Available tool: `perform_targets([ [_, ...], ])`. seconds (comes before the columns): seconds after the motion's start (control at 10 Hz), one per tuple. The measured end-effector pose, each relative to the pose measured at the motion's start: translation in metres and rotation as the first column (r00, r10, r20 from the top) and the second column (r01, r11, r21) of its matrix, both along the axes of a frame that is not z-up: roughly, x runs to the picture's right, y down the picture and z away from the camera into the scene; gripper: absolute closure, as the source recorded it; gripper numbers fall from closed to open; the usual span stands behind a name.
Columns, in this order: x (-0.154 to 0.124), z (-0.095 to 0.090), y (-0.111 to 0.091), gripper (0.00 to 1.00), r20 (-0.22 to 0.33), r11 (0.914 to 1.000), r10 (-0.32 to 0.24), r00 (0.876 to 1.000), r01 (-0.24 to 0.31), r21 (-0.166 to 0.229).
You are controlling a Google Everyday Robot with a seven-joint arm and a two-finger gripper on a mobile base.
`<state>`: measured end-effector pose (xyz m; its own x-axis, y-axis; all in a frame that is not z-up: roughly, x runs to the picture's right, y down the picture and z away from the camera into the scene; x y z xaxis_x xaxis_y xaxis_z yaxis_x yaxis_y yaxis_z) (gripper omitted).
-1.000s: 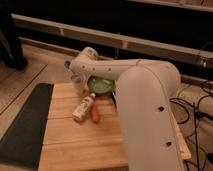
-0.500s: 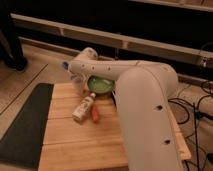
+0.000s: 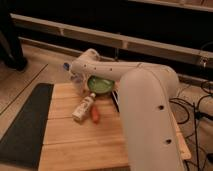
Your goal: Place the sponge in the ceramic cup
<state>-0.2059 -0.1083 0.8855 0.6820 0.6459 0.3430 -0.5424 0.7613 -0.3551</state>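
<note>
Your wooden table stands before a dark wall, with 1 black mat along its left side. The white arm reaches across to the far edge, where the gripper hangs well above the table just left of the green bowl. You cannot tell whether the gripper is apart or together. A white bottle lies on its side nearer you. A small blue patch at the gripper is part of the arm.

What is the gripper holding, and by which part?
Cannot be told. The gripper is by the green bowl at the table's far edge, mostly hidden behind the arm.
</note>
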Motion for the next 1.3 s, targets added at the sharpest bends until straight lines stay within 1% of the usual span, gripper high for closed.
perform_targets([
  [0.2, -0.002, 0.001, 0.002, 1.00, 0.008, 1.0000, 0.002, 1.000, -0.002, -0.006],
  [0.7, 0.005, 0.002, 0.007, 1.00, 0.009, 0.9997, 0.011, 1.000, -0.011, -0.022],
  [0.8, 0.006, 0.002, 0.008, 0.97, 0.009, 0.9996, 0.014, 1.000, -0.014, -0.025],
  [0.9, 0.007, 0.001, 0.010, 0.90, 0.009, 0.9995, 0.017, 1.000, -0.017, -0.029],
  [1.0, 0.008, -0.001, 0.013, 0.78, 0.010, 0.9993, 0.017, 1.000, -0.017, -0.034],
  [1.2, 0.010, -0.001, 0.018, 0.61, 0.009, 0.9990, 0.016, 1.000, -0.016, -0.042],
  [1.3, 0.012, -0.001, 0.021, 0.47, 0.007, 0.9987, 0.017, 1.000, -0.017, -0.049],
])
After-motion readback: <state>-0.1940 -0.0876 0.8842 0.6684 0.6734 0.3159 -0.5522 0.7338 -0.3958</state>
